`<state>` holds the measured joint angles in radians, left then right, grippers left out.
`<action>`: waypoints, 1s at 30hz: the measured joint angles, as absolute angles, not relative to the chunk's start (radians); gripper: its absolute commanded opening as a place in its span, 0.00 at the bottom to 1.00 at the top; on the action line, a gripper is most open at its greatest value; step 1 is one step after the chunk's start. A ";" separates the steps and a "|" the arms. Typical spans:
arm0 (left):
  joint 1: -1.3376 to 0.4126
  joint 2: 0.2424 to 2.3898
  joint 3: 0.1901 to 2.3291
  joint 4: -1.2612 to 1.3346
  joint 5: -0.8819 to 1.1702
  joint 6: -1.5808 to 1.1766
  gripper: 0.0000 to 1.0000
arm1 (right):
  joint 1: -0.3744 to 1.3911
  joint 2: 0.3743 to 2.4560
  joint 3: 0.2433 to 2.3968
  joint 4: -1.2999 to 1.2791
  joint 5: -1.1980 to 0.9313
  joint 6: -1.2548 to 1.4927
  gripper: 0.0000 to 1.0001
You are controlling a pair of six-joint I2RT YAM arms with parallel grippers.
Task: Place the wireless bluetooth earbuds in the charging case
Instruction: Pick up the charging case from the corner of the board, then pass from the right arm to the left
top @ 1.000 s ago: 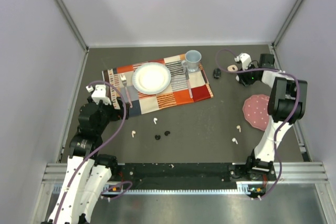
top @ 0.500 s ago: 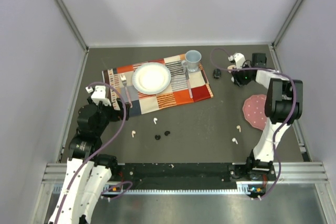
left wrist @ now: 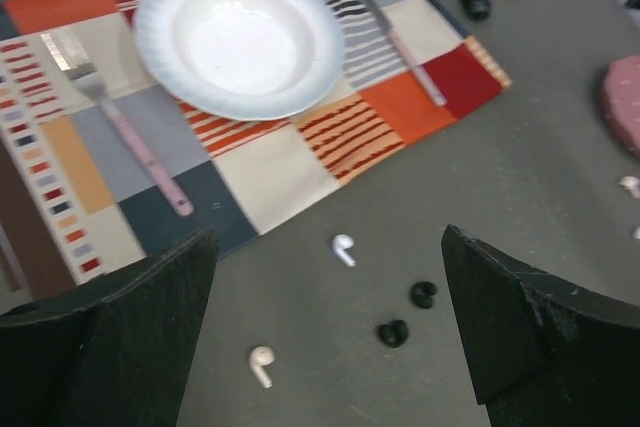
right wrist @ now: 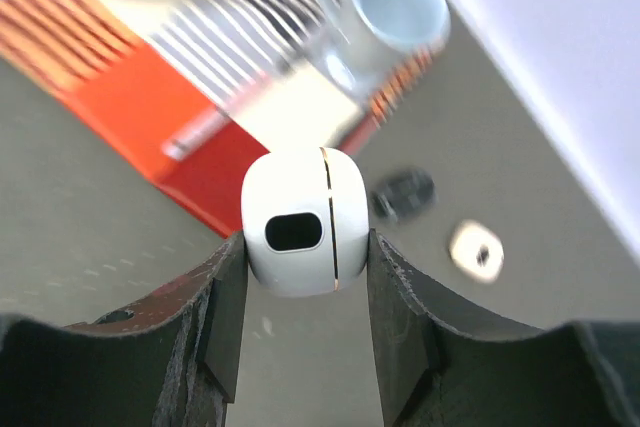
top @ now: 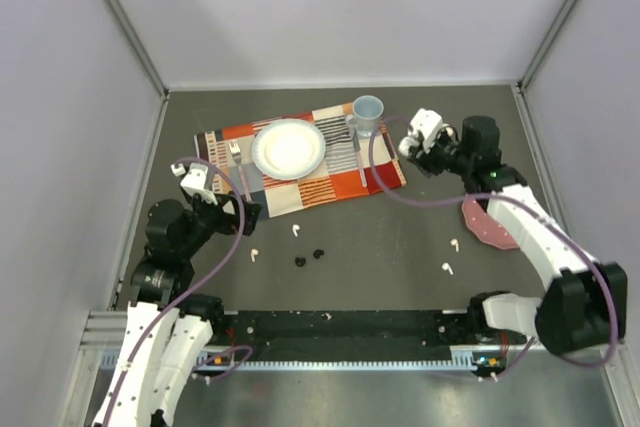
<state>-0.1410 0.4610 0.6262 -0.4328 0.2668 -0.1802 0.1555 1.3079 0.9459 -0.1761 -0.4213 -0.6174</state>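
My right gripper (top: pixel 418 139) is shut on a white charging case (right wrist: pixel 305 219) with its lid closed, held above the table off the placemat's right corner; the case also shows in the top view (top: pixel 426 125). My left gripper (left wrist: pixel 325 282) is open and empty above two white earbuds (left wrist: pixel 343 248) (left wrist: pixel 261 365) and two black earbuds (left wrist: pixel 423 294) (left wrist: pixel 393 332). In the top view these lie below the placemat: the white ones (top: pixel 296 230) (top: pixel 253 255) and the black ones (top: pixel 318 253) (top: pixel 300 261). Two more white earbuds (top: pixel 455 244) (top: pixel 446 268) lie at the right.
A checked placemat (top: pixel 380 169) holds a white plate (top: pixel 289 147), a fork (top: pixel 236 155), a knife (top: pixel 356 152) and a pale blue cup (top: pixel 367 114). A black case (right wrist: pixel 403 194) and a beige case (right wrist: pixel 475 250) lie on the table beyond it. A pink disc (top: pixel 476 221) lies under the right arm.
My right arm has swung left and toward the table's middle, carrying the white case off the far right corner. My left arm has shifted only slightly.
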 measured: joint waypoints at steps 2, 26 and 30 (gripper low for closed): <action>-0.141 0.469 0.626 -0.408 0.336 -0.223 0.99 | 0.241 1.199 0.904 -0.144 -0.453 -0.612 0.00; -0.443 0.522 0.477 -0.022 0.598 -0.717 0.93 | 1.063 0.988 0.632 0.006 -0.057 -0.686 0.00; -0.584 0.556 0.462 0.004 0.467 -0.721 0.86 | 1.089 1.014 0.628 0.110 0.028 -0.643 0.00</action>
